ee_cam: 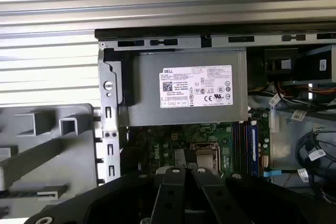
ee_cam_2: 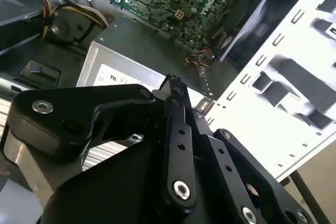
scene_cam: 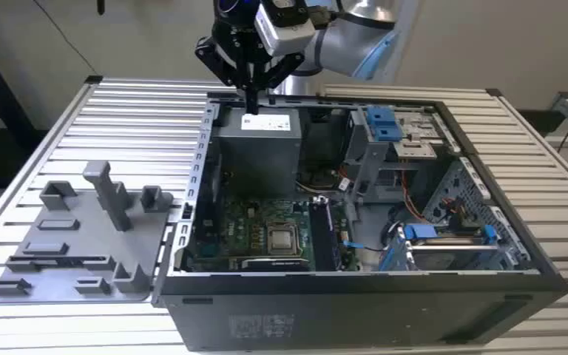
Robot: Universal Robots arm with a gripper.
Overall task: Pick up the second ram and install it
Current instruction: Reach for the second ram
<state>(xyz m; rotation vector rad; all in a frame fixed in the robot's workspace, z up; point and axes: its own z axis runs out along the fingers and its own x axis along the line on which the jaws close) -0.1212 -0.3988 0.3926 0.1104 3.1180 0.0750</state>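
Note:
My gripper (scene_cam: 251,102) hangs shut above the grey power supply (scene_cam: 259,151) at the back of the open computer case (scene_cam: 363,303), with nothing between its fingers. In the second wrist view the black fingers (ee_cam_2: 176,103) lie pressed together over the power supply (ee_cam_2: 121,74). Beside the processor (scene_cam: 284,239), long thin dark sticks stand in the memory slots (scene_cam: 324,233), also seen in the first wrist view (ee_cam: 245,148). I cannot tell which of them is the second ram. The gripper is well apart from those slots.
A grey plastic holder plate (scene_cam: 67,251) with upright blocks lies on the slatted table (scene_cam: 136,111) at the exterior view's left of the case. Drive cages with blue clips (scene_cam: 383,122) and cables (scene_cam: 413,214) crowd the case's other half.

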